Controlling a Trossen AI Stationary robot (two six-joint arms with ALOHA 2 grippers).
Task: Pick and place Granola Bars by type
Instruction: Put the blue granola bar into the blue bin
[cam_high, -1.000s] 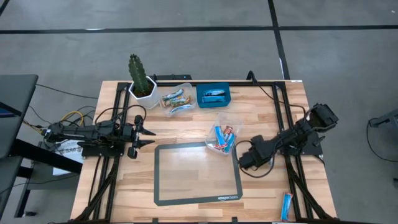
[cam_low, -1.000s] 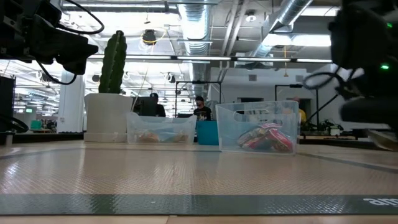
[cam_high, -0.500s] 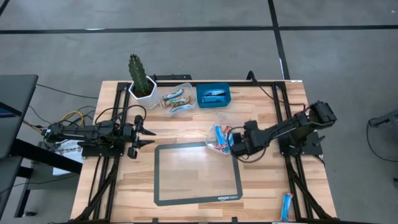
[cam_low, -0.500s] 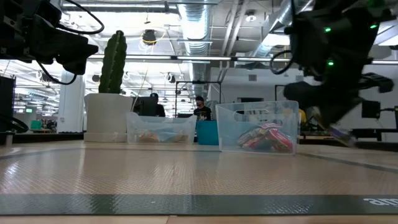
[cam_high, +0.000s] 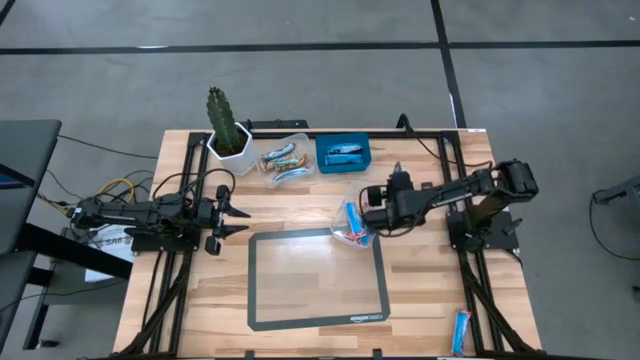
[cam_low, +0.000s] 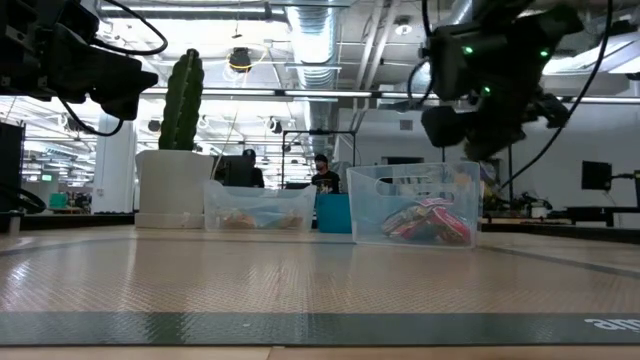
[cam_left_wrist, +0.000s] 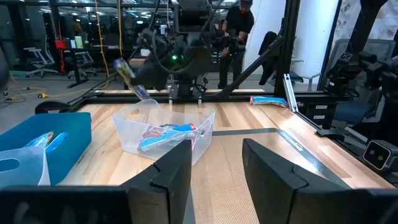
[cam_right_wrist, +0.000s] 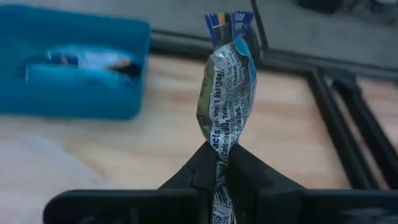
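Fingers of the right gripper pinch a blue-wrapped granola bar by its lower end, the bar standing upright above them, its crimped top seal free. Seen from overhead, this gripper hangs over the clear tub of blue and red bars near the table's middle, the arm stretched in from the right edge. Beyond the held bar lies the blue bin, already holding two blue bars; beside that bin sits a second clear tub of tan bars, then a potted cactus. The step in hand looks like the carry of a picked bar toward its container; the next move calls for deciding which one matches its blue wrapper, lining up above it and letting go. The left gripper waits with fingers parted at the left side of the table, beside the dark-edged mat. Another blue bar lies at the table's near right corner.
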